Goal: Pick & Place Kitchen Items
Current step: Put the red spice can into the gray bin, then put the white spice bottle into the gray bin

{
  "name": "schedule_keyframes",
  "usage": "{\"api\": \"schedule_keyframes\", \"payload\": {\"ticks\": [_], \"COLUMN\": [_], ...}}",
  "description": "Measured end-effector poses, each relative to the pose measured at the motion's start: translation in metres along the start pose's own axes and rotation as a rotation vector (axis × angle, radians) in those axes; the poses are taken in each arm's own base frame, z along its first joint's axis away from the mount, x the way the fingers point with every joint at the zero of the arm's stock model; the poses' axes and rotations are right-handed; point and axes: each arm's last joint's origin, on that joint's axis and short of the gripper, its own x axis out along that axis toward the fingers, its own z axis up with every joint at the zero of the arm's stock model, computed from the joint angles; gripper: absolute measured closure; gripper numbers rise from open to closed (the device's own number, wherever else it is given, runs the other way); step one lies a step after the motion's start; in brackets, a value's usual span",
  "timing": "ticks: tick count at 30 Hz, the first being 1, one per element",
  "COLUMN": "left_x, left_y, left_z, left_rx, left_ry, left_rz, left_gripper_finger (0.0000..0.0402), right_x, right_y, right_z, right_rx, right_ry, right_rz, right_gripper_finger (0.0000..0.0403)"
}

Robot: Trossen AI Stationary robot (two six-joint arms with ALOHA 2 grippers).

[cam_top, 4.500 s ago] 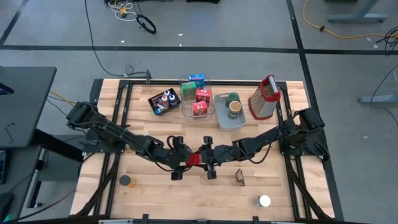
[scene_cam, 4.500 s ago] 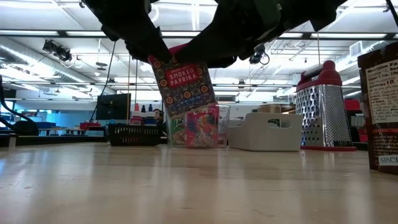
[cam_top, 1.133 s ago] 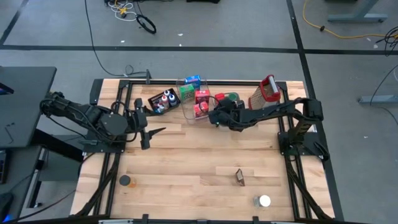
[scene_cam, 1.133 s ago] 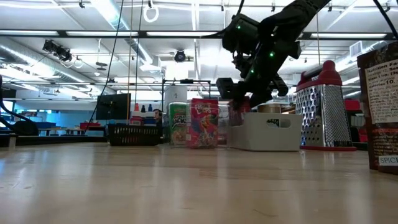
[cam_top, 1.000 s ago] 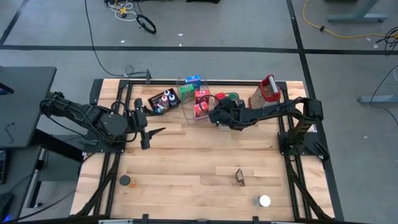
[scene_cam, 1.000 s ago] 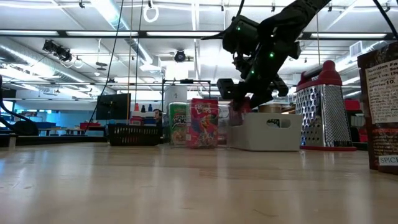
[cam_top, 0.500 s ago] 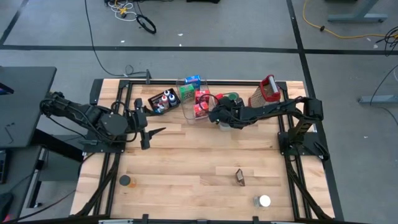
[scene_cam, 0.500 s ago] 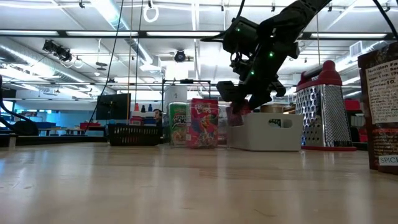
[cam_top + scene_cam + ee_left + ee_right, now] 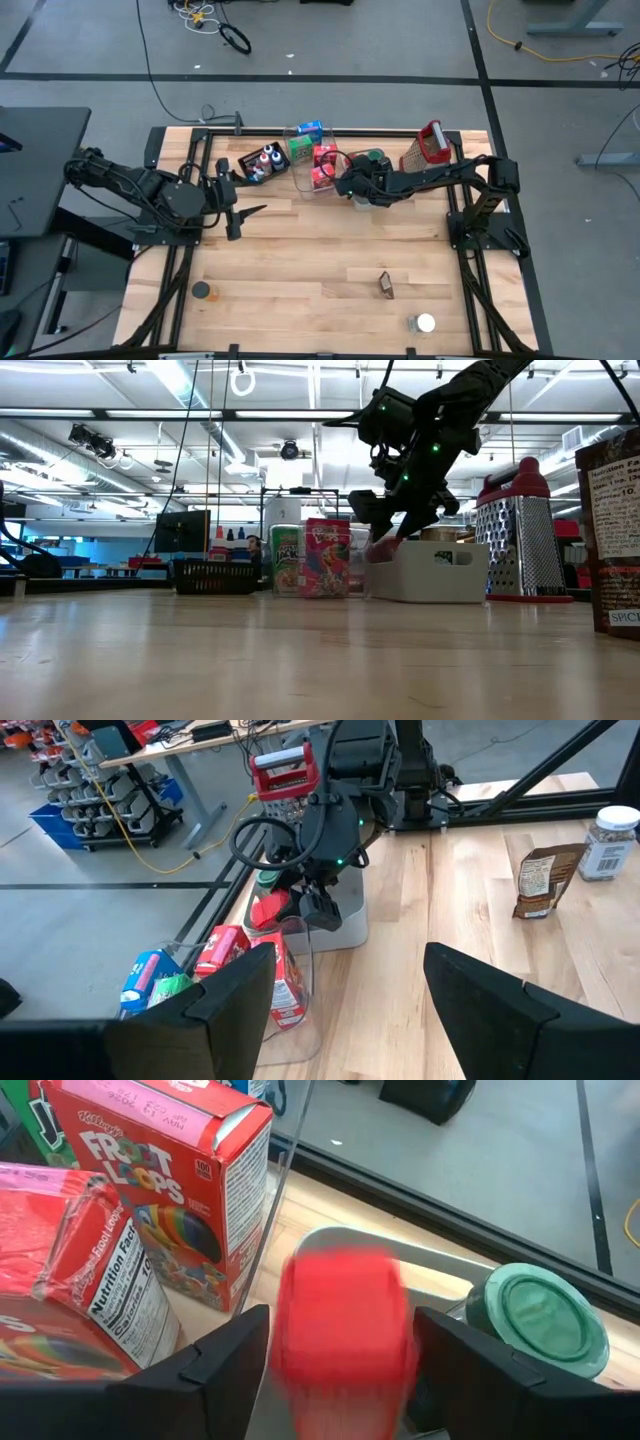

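Note:
My right gripper [image 9: 347, 184] hovers open over the left end of the grey-blue bin [image 9: 440, 575]. A small red box [image 9: 345, 1320] shows blurred between its spread fingers, with a thin gap on each side. In the low view the red box [image 9: 380, 552] is at the bin's rim. A green-lidded jar [image 9: 540, 1315] stands in the same bin. My left gripper [image 9: 250, 212] is open and empty over the table's left part. Its fingers stand wide apart in the left wrist view [image 9: 340, 1010].
A clear bin of little cereal boxes [image 9: 312, 160] and a black tray of bottles [image 9: 263, 162] stand left of the grey-blue bin, and the metal grater [image 9: 425, 155] stands right of it. A brown spice packet [image 9: 385, 285], a white-capped jar [image 9: 425, 323] and a small dark can [image 9: 202, 290] stand on the near boards.
My right gripper has moved from the middle of the table to over the bin's left end. The red box now shows a little lower, at the bin's rim, and is blurred in the right wrist view.

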Motion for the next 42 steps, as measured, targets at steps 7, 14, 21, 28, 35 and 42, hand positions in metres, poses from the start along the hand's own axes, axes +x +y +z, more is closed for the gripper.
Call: {"api": "schedule_keyframes", "payload": {"ticks": [7, 14, 21, 28, 35, 42], "left_x": [0.0, 0.0, 0.0, 0.001, 0.008, 0.015], "left_y": [0.0, 0.0, 0.0, -0.001, -0.005, -0.01], "left_z": [0.0, 0.0, 0.0, -0.002, -0.015, -0.029], "left_rx": [0.0, 0.0, 0.0, 0.002, -0.001, -0.028], "left_ry": [0.0, 0.0, 0.0, 0.002, 0.038, 0.067], "left_rz": [0.0, 0.0, 0.0, 0.0, 0.004, 0.008], "left_gripper_finger": [0.0137, 0.0137, 0.0137, 0.0137, 0.0137, 0.0137], "right_x": [0.0, -0.001, -0.028, -0.071, -0.12, -0.164], "right_y": [0.0, 0.0, -0.003, -0.006, -0.006, -0.002], "right_z": [0.0, 0.0, 0.015, 0.029, 0.029, 0.005], "right_rx": [-0.001, -0.002, -0.07, -0.064, -0.042, -0.057], "right_ry": [0.0, 0.0, -0.036, 0.009, 0.118, 0.227], "right_rz": [-0.001, 0.008, 0.111, 0.42, 0.785, 0.89], "right_gripper_finger": [0.014, 0.014, 0.014, 0.014, 0.014, 0.0142]}}
